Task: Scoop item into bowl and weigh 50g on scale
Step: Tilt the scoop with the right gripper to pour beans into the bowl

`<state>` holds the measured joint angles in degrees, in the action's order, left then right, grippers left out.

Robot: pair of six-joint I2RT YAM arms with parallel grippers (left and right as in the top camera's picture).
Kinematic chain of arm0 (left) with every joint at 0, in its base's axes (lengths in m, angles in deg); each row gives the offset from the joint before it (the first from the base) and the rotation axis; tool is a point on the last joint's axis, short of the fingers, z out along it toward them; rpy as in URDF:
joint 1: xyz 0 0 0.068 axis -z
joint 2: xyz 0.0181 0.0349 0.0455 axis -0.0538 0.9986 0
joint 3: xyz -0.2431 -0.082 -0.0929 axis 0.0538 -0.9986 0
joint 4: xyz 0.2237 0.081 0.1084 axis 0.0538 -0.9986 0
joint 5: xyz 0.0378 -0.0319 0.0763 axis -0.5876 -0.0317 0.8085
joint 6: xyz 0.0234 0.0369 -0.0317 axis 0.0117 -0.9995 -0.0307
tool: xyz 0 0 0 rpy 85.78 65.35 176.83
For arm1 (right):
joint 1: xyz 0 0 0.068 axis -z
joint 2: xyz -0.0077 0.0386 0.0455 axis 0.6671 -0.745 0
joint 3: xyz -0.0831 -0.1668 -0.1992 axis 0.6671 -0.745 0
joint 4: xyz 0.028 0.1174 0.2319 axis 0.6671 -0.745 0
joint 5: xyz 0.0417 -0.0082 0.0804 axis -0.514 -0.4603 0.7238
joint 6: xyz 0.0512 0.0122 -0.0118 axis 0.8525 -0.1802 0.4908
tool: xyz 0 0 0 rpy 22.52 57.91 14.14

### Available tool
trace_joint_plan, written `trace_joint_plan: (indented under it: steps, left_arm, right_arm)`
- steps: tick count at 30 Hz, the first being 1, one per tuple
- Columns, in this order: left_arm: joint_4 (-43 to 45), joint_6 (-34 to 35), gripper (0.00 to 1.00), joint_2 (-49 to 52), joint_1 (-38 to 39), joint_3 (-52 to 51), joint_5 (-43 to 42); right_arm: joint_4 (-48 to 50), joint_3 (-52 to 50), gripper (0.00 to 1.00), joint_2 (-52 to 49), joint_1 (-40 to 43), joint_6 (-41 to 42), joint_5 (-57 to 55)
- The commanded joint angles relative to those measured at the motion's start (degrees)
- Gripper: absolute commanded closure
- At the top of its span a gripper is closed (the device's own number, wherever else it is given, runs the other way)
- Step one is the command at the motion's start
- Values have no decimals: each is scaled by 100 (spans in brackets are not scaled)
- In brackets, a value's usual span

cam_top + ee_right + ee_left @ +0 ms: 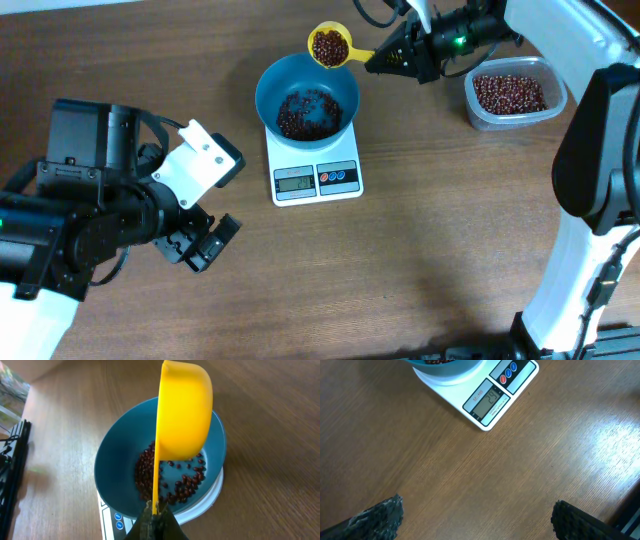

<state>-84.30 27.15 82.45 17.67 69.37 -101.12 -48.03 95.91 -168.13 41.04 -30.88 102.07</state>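
Two grippers show: the right gripper [378, 57], clamped on the handle of a yellow scoop [330, 47], holds it loaded with beans [329, 46] at the far rim of the blue bowl [268, 90], which sits on the white scale [318, 180]; the left gripper [205, 243] hangs wide over the bench [420, 260]

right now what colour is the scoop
The scoop is yellow, clearest in the right wrist view.

I am viewing the whole table [420, 290] straight down from overhead. My left wrist camera is sitting high at near left, facing the far scale [485, 400]. My right wrist camera is looking closely down into the bowl [115, 470]. All 3 views are sharing both.
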Motion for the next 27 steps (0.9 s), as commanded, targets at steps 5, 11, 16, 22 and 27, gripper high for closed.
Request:
trace_joint_plan:
  steps: [5,11,16,22,27]
  left_arm:
    - [9,-87,1,2,-35,-44,-2]
    - [11,-87,1,4,-35,-44,-2]
    - [9,-87,1,2,-35,-44,-2]
    - [9,-87,1,2,-35,-44,-2]
    - [11,-87,1,2,-35,-44,-2]
  right_arm:
    - [-304,136,96,437,-205,-42,-846]
    - [-527,136,96,452,-505,-39,-1226]
    - [-643,136,96,457,-529,116,-1152]
    - [-647,142,96,601,-531,487,-1154]
    - [-647,146,96,809,-531,522,-1156]
